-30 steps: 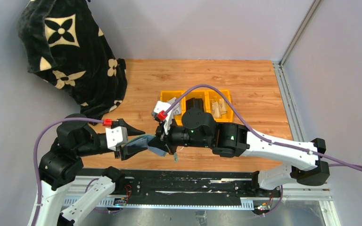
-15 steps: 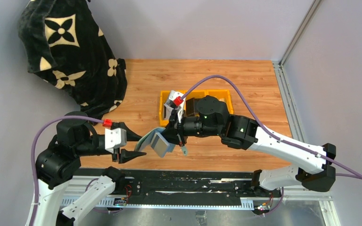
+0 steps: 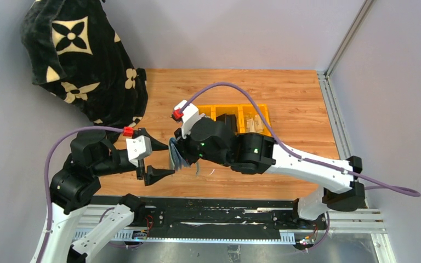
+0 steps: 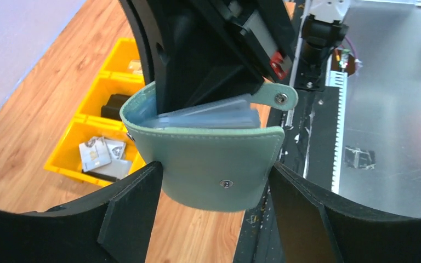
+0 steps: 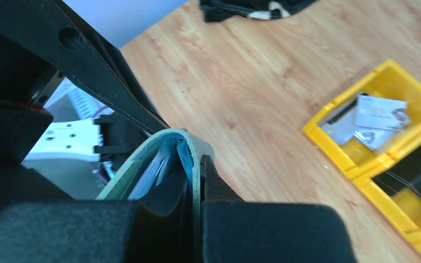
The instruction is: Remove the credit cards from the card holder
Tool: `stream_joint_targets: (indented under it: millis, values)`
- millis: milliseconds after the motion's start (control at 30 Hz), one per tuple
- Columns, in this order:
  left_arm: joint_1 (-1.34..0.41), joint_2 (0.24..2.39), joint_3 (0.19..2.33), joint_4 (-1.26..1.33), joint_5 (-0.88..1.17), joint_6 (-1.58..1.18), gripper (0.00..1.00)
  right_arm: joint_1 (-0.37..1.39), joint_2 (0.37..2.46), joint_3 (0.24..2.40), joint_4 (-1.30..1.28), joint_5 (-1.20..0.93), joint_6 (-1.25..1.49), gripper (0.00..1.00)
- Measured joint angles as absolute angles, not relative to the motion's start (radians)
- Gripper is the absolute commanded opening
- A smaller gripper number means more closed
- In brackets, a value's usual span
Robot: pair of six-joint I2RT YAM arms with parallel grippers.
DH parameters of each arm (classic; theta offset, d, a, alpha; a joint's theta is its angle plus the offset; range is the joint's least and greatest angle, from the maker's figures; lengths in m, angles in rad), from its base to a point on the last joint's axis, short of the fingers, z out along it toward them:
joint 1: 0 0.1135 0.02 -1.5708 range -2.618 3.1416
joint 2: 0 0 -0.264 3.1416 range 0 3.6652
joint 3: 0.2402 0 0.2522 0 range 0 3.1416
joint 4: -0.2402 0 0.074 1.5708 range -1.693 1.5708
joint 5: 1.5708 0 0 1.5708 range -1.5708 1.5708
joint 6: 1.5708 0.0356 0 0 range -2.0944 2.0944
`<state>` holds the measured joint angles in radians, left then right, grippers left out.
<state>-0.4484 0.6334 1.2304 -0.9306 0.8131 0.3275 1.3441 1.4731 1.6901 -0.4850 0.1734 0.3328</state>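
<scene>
View from above and both wrist views. The card holder [image 3: 174, 155] hangs in the air over the wooden worktop [image 3: 285, 87], on the near side of the row of yellow bins [image 4: 66, 150] and off that row's end toward the left arm. We see the right hand [image 3: 180, 158] clamped tight on one leaf of it, reaching from the bins' side. From above, the holder stands edge-on as a narrow strip. Its long axis runs roughly from the near edge toward the back wall, along the bins' short side.

In the left wrist view its sage-green outer face [image 4: 214, 161] turns away from the bins, toward the left hand [image 3: 165, 159]. The open mouth faces up in that view, and the closure tab [image 4: 277, 97] points away from the bins toward the metal rail. The credit cards [image 4: 214, 116] in the holder show only as grey-blue layered edges inside the pockets.

The left hand's fingers [image 4: 134, 205] are spread wide, one on each side of the holder. We cannot tell whether they touch it.
</scene>
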Motion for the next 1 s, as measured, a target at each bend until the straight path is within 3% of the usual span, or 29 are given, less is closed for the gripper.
stream_joint_targets:
  millis: [100,300,567,800,1000]
  values:
    - [-0.448,0.613,1.185,-0.901,0.756,0.318,0.69,1.391,1.535,1.758,-0.549,0.331,0.329,0.00]
    - [-0.448,0.538,1.111,-0.841,0.632,0.312,0.67,1.422,1.569,1.787,-0.568,0.463,0.321,0.00]
    - [-0.448,0.519,1.106,-0.808,0.595,0.290,0.71,1.432,1.562,1.786,-0.568,0.516,0.321,0.00]
    - [-0.448,0.510,1.104,-0.798,0.575,0.273,0.62,1.440,1.519,1.766,-0.569,0.533,0.320,0.00]
    - [-0.448,0.489,1.100,-0.778,0.539,0.227,0.66,1.440,1.495,1.750,-0.568,0.548,0.320,0.00]
